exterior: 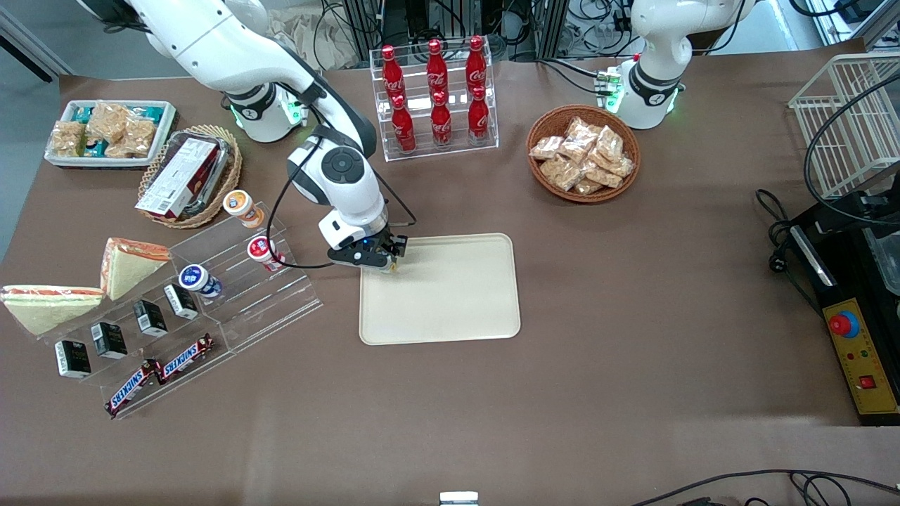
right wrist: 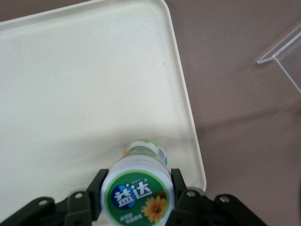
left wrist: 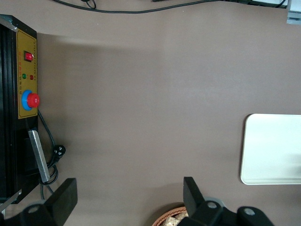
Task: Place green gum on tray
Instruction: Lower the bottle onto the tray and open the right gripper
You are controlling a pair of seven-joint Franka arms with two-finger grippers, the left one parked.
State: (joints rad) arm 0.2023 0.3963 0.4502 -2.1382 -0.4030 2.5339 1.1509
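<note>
My right gripper (exterior: 386, 266) hangs over the corner of the cream-beige tray (exterior: 450, 302) that is farthest from the front camera, at the working arm's end. It is shut on the green gum (right wrist: 138, 193), a small bottle with a green-topped white lid; a black finger presses each side of the lid. The bottle is over the tray (right wrist: 84, 84), just inside its rim, with its base close to the surface; whether it touches cannot be told. In the front view the gum is nearly hidden under the gripper.
A clear acrylic stepped rack (exterior: 232, 281) with an orange-lidded bottle (exterior: 240, 206), a red-lidded one (exterior: 262, 250) and a blue-lidded one (exterior: 196, 278) stands beside the tray toward the working arm's end. A cola bottle rack (exterior: 436, 98) and a snack basket (exterior: 583, 153) stand farther from the camera.
</note>
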